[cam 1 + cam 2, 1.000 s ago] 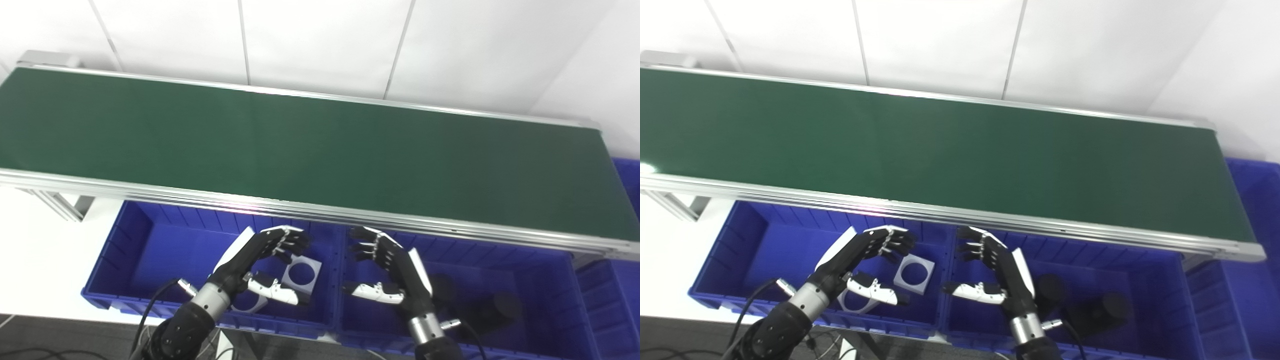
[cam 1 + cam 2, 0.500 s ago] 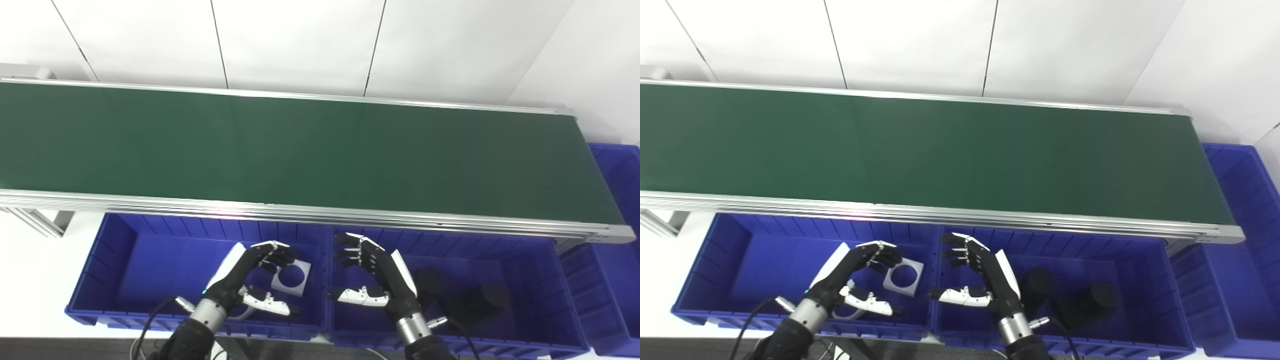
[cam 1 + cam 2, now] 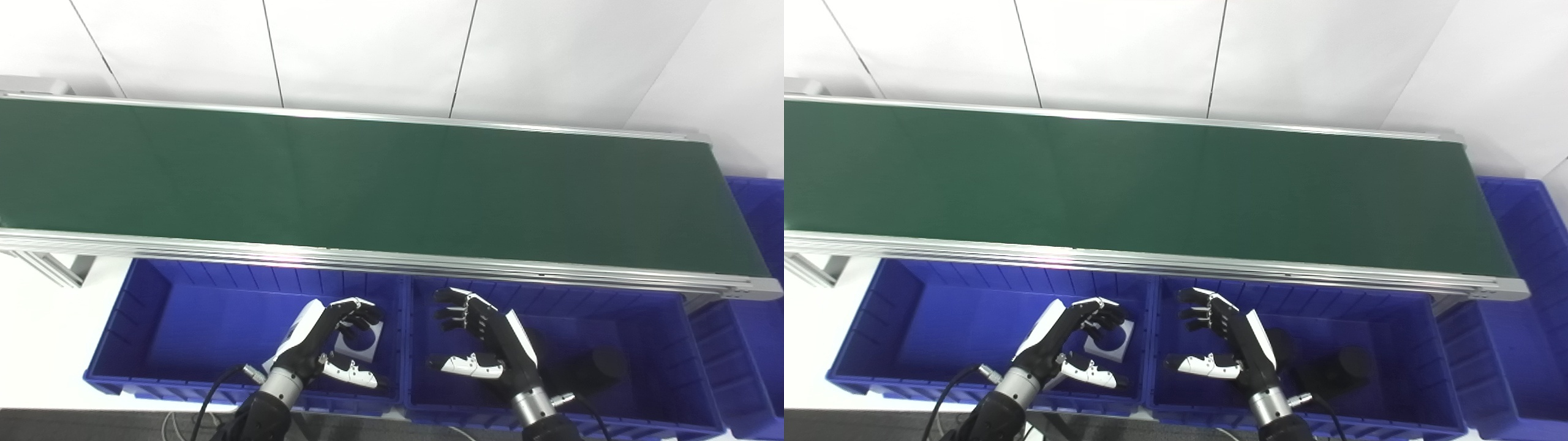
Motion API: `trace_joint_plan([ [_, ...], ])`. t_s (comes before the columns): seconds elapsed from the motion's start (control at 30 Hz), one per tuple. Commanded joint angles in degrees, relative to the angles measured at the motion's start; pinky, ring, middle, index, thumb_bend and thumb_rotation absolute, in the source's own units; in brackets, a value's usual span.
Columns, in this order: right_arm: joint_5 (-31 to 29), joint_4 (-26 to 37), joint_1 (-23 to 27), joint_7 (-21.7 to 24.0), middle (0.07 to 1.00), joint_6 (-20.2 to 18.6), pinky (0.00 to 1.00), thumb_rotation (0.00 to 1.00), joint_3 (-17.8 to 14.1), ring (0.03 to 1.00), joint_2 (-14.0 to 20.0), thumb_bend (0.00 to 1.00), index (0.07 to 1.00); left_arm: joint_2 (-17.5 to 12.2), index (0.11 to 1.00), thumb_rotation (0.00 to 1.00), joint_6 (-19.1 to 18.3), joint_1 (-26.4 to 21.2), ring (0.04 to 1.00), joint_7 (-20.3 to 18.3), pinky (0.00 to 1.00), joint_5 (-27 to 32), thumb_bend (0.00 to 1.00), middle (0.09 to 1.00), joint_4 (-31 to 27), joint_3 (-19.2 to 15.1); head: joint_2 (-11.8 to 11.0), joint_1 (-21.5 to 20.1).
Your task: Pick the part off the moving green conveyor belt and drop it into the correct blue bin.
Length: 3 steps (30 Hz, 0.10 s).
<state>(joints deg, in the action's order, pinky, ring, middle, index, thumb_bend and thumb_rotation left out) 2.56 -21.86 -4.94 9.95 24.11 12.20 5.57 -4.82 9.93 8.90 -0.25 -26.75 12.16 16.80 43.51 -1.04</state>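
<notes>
The green conveyor belt (image 3: 367,177) runs across the picture and carries no part. Below its near rail stand two blue bins side by side. My left hand (image 3: 324,346) hovers open over the right end of the left bin (image 3: 184,318), above a white square plate with a round hole (image 3: 361,342). My right hand (image 3: 484,343) hovers open over the left end of the right bin (image 3: 661,343), beside black cylindrical parts (image 3: 594,367). Neither hand holds anything.
A third blue bin (image 3: 759,245) stands past the belt's right end. The belt's aluminium frame (image 3: 392,264) overhangs the bins' far edges. A support leg (image 3: 55,269) shows at left. White wall panels lie behind.
The camera view has shifted between frames. Both hands stay open over the bins in much the same pose; the belt stays bare.
</notes>
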Motion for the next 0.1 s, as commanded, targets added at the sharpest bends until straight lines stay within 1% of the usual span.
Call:
trace_joint_plan([
  [0.0,-0.56,0.78,0.60,-0.03,0.773,2.80,0.62,0.24,-0.12,0.688,-0.51,0.86,0.743,0.07,0.676,0.07,0.54,-0.75,0.659,1.06,0.57,0.13,0.84,0.680,-1.03,-0.15,-0.11,-0.50],
  [0.03,-0.26,0.63,0.56,-0.29,0.774,2.80,0.62,0.24,0.02,0.688,-0.82,0.86,0.744,-0.25,0.678,0.08,0.64,-0.68,0.657,0.93,0.57,0.27,0.83,0.680,-1.04,-0.26,-0.66,-2.75],
  [0.07,0.14,0.53,0.53,-0.62,0.774,2.80,0.62,0.24,0.19,0.689,-1.12,0.86,0.745,-0.56,0.677,0.08,0.96,-0.59,0.655,0.95,0.56,0.29,0.83,0.679,-1.06,-0.32,-0.75,-3.24],
])
